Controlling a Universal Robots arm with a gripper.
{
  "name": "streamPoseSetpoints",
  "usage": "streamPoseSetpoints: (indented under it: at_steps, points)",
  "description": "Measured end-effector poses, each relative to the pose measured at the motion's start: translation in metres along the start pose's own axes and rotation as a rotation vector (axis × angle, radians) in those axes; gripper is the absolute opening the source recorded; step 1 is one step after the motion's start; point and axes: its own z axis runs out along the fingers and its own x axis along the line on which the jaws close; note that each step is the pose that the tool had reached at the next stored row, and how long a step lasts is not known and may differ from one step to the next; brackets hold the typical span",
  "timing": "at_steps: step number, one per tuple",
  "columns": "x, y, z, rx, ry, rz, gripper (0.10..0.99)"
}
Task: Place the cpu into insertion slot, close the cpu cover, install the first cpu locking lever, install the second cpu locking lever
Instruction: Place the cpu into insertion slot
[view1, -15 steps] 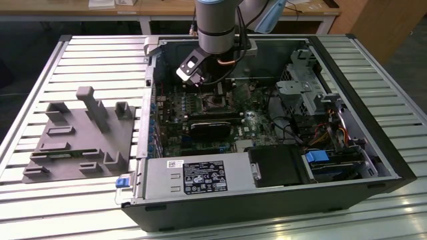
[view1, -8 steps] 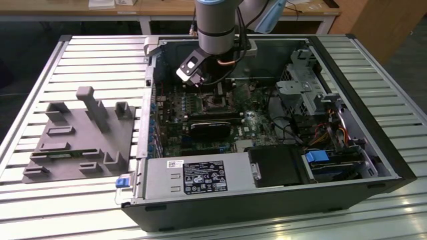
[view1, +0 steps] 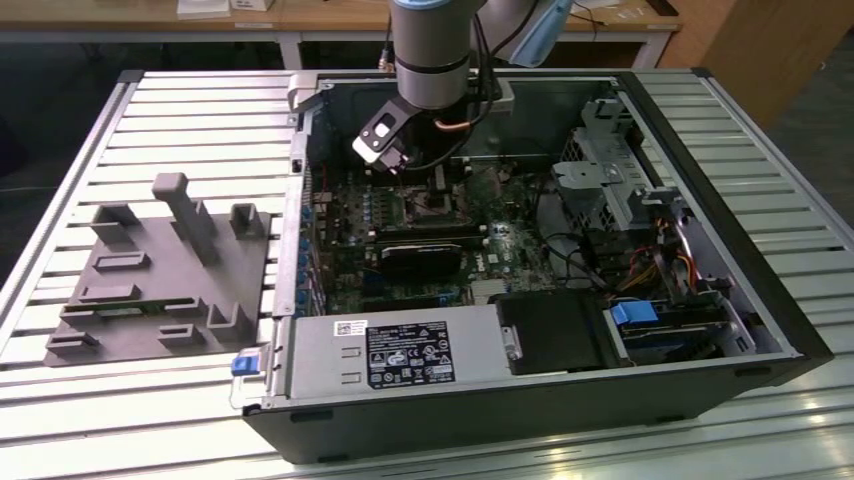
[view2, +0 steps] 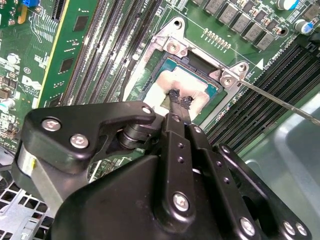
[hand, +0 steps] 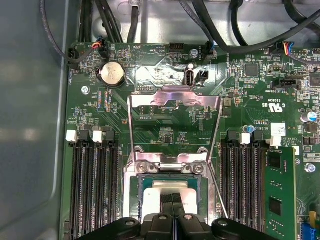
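The cpu (hand: 186, 189) (view2: 192, 85), a pale silver square, lies flat in the insertion slot (hand: 136, 195) (view2: 170, 50), which has a shiny metal rim. My gripper (hand: 173, 198) (view2: 178, 98) is shut, its black tips together on or just above the middle of the chip's face. In the first wrist view the cpu cover (hand: 175, 97) is swung open and back from the socket, with the green board showing through its cut-out. A thin lever rod (view2: 280, 102) sticks out from the socket's corner. In the exterior view the gripper (view1: 430, 192) hangs inside the case over the motherboard.
Long black memory slots (hand: 95, 185) (hand: 245, 185) flank the socket. An upright circuit card (view1: 424, 255) sits just in front of it. A drive cage (view1: 614, 180) and cables fill the exterior view's right. A grey fixture (view1: 160, 270) lies left of the case.
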Motion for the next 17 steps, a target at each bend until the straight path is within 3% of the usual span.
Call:
streamPoseSetpoints:
  at_steps: [9, 17]
  points:
    - [0.0000, 0.0008, -0.0087, -0.001, -0.0001, 0.000, 0.102]
    - [0.0000, 0.0021, -0.0242, -0.002, 0.0000, 0.000, 0.102]
